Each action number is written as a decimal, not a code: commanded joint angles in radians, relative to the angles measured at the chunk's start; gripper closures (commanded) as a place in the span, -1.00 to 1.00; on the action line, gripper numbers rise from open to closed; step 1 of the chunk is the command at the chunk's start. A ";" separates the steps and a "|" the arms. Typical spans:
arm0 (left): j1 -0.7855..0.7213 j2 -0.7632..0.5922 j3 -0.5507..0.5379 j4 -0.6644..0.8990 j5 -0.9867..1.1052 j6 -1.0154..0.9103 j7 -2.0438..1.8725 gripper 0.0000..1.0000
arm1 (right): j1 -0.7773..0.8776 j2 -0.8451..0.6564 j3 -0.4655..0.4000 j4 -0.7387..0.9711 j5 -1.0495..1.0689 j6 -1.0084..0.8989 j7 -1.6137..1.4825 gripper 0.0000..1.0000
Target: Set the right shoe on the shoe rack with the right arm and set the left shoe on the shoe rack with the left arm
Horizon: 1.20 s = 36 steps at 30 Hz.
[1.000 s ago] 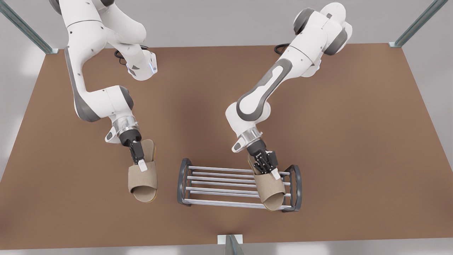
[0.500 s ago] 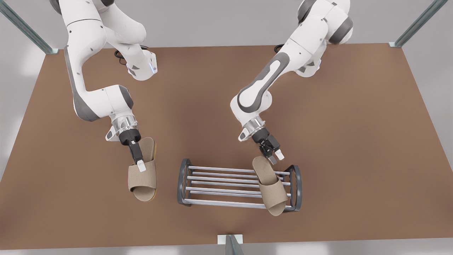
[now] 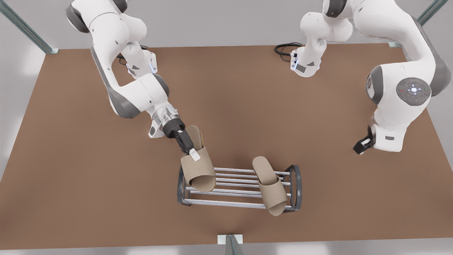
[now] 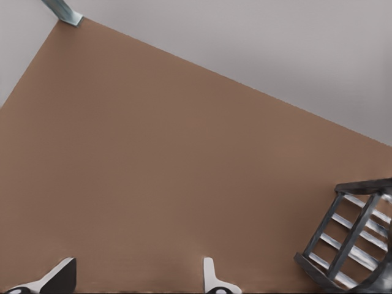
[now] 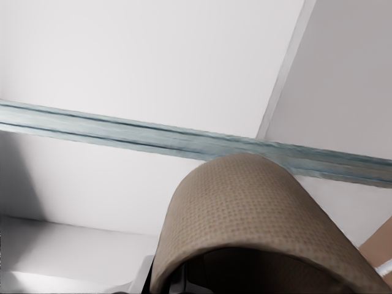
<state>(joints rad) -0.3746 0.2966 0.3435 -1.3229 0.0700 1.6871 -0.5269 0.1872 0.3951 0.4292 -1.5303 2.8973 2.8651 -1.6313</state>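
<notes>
Right gripper [image 3: 191,151]: clamped on tan slipper [image 3: 198,170], over shoe rack [image 3: 184,193] end. Left gripper [image 4: 138,278]: fingers apart, empty, above table [image 3: 88,184]. Second slipper [image 3: 269,187] rests on rack.

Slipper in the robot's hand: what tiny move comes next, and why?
Probably lower it onto the rack and let go. The right hand grips the slipper over the rack's bare end; the other slipper already lies on the bars. The left hand waits, open.
</notes>
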 commanded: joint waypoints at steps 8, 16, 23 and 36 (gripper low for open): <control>0.388 -0.149 -0.469 0.036 0.076 -0.248 0.521 -1.00 | 0.245 0.392 -0.182 0.430 0.105 0.072 0.025 0.57; 0.388 -0.180 -0.469 0.025 0.079 -0.337 0.505 -1.00 | 0.327 0.553 -0.257 0.565 0.103 0.062 0.027 0.57; 0.388 -0.177 -0.471 0.024 0.079 -0.333 0.507 -1.00 | 0.334 0.582 -0.282 0.559 0.102 0.025 0.027 0.18; 0.388 -0.169 -0.471 0.025 0.080 -0.328 0.505 -1.00 | 0.324 0.507 -0.293 0.438 0.100 -0.009 0.027 -1.00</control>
<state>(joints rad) 0.0138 0.1282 -0.1268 -1.2990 0.1491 1.3589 -0.0890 0.5176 0.9065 0.1422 -1.0867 2.8975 2.8457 -1.5615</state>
